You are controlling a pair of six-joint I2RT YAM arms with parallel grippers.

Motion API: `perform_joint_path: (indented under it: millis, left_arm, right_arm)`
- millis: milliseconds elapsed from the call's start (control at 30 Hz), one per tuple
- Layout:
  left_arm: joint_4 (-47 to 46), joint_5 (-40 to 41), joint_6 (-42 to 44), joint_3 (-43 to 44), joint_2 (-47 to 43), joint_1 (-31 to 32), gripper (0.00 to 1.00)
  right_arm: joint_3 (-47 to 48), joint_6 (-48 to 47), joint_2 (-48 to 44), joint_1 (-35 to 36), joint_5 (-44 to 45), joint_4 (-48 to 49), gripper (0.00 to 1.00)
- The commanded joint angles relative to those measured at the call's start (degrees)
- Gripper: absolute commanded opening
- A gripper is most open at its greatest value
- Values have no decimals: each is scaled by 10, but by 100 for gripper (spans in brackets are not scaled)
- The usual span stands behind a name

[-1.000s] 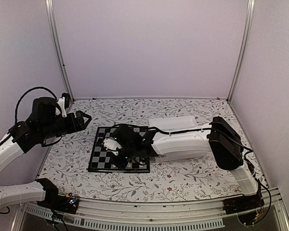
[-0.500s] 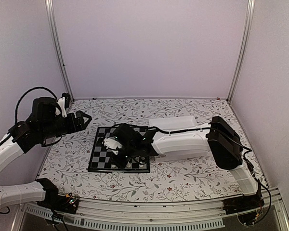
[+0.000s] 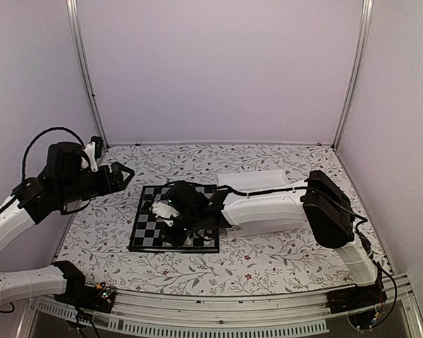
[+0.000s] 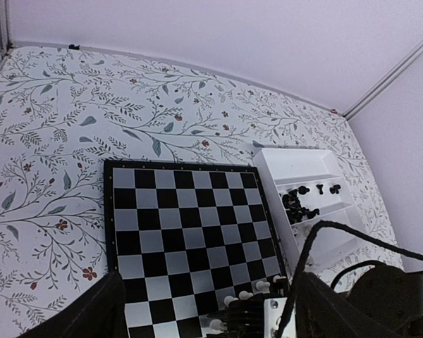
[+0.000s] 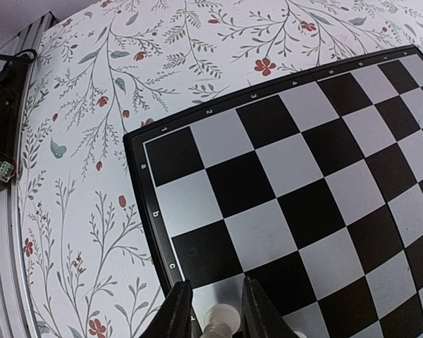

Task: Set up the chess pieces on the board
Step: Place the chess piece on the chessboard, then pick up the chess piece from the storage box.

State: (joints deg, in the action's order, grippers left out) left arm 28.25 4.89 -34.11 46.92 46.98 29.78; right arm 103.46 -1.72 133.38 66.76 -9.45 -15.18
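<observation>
Right fingers [image 5: 178, 311] sit slightly apart around a tiny white plastic chessman [image 5: 222, 320] on the black-and-grey checked board [image 5: 296, 162], edge row, so I'd guess a drop-off; left fingers [image 4: 92, 313] gape empty.

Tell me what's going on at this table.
The right gripper is down at the near edge of the board. Its fingers are on either side of a white chess piece standing there, with slight gaps showing, so it looks unclamped. A few other white pieces stand along that edge. The left gripper hangs wide open and empty to the left of the board. Black pieces sit in the white tray beside the board.
</observation>
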Motion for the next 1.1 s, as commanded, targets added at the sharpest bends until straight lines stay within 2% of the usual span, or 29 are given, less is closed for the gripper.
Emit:
perform_joint_path:
  millis: [0,133,300,367,467,533,667,900,1067]
  left_arm:
    - [0,-4,6,2,-3,-9,85]
    - [3,-4,8,3,-6,-9,85]
    - [20,-10,34,1,-14,-9,85]
    - [30,-16,55,-3,-21,-9,85]
    - [42,-51,106,-8,-30,-9,78]
    - [53,-61,107,-8,-30,-8,77]
    - [28,-130,122,-15,-5,-8,71]
    - [19,-186,131,33,97,-6,57]
    - [-3,-195,135,62,129,2,55]
  right_arm:
    - [18,3,4,-3,-12,3,29]
    - [30,3,-8,-3,-19,-4,34]
    - [14,13,-69,-5,-24,-14,37]
    - [-12,20,-100,-12,-27,-19,38]
    - [-74,53,-160,-24,-38,-21,38]
    - [-110,66,-200,-32,-36,-26,38]
    - [-175,91,-272,-57,-30,-31,38]
    - [-233,170,-332,-162,47,-114,32]
    - [-257,170,-333,-206,87,-173,26]
